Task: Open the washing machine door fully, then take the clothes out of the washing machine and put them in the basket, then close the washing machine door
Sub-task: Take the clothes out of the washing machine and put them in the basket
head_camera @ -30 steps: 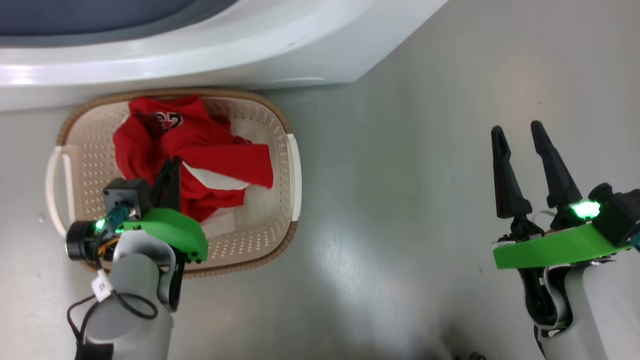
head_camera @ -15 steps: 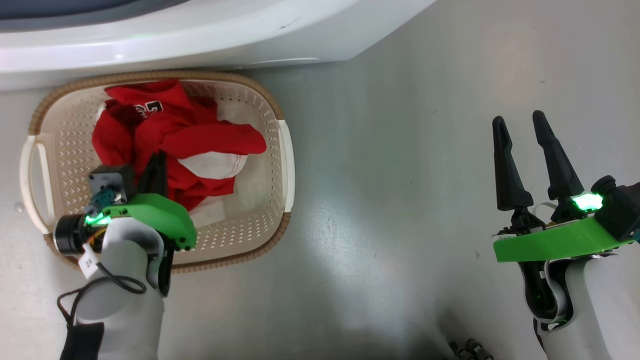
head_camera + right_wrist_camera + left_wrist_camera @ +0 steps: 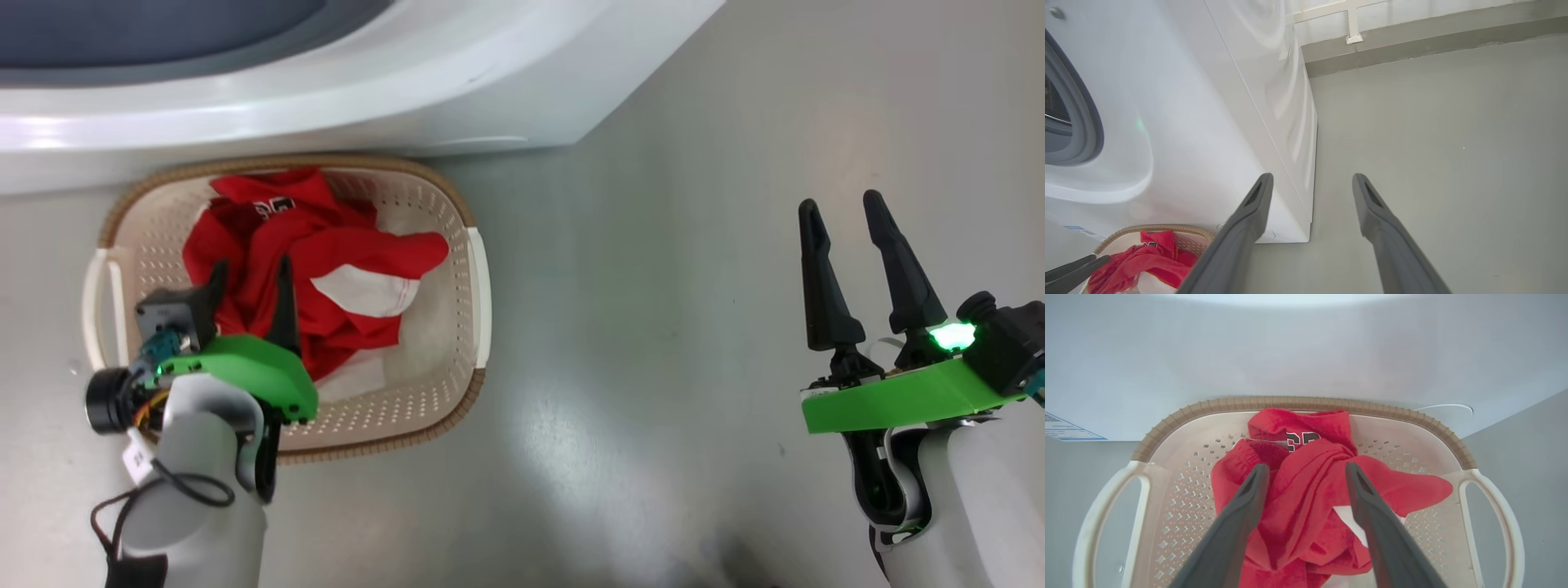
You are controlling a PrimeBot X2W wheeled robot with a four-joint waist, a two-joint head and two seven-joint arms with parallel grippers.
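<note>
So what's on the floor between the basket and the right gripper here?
Nothing. In the head view the stretch from the basket across to the right gripper is bare grey floor, with only a pale reflection on it.

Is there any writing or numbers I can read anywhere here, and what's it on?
No text reads clearly.
Dark print on the red clothes: half folded under, unreadable.
Blue label sticker on the washing machine: too small to read.
White tag on the left arm's cable: blurred.

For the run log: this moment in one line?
left tool: open over clothes | clothes: in basket | right tool: open, empty | basket: by washing machine
</note>
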